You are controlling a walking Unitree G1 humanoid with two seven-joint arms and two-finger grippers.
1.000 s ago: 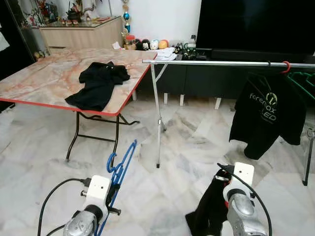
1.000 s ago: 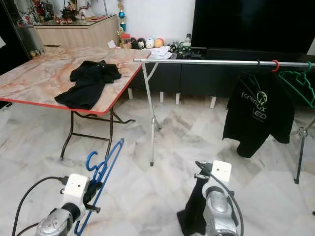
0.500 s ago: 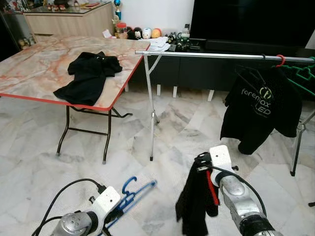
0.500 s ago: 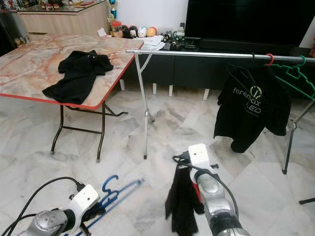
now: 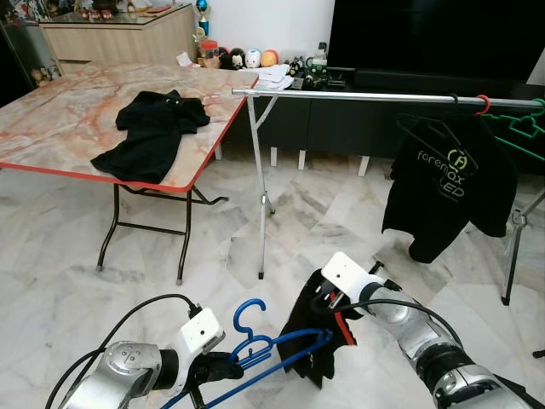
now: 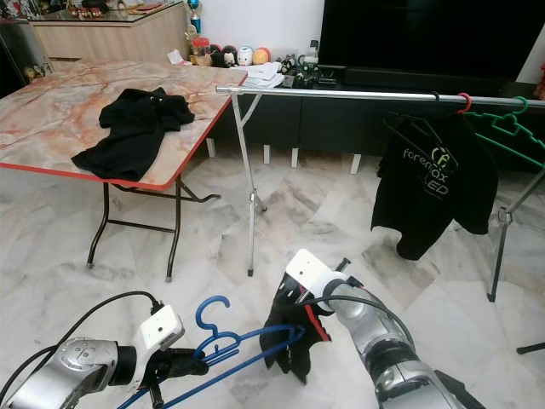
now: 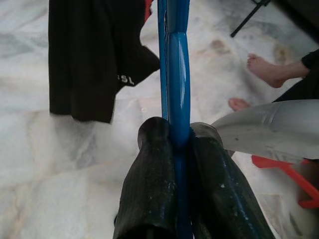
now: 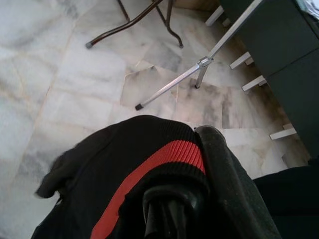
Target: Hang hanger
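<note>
The left gripper (image 7: 174, 149) has its fingers pinched tight on the blue hanger (image 5: 264, 354), low above the marble floor (image 5: 68, 281) in front of the clothes rail (image 5: 358, 97). The hanger's far end is in front of the black shirt (image 5: 317, 336), which the right gripper (image 8: 184, 199) clamps by its red-striped collar. Another dark shirt (image 5: 451, 192) hangs on the rail; a folding table (image 5: 51, 136) stands left of the rail.
</note>
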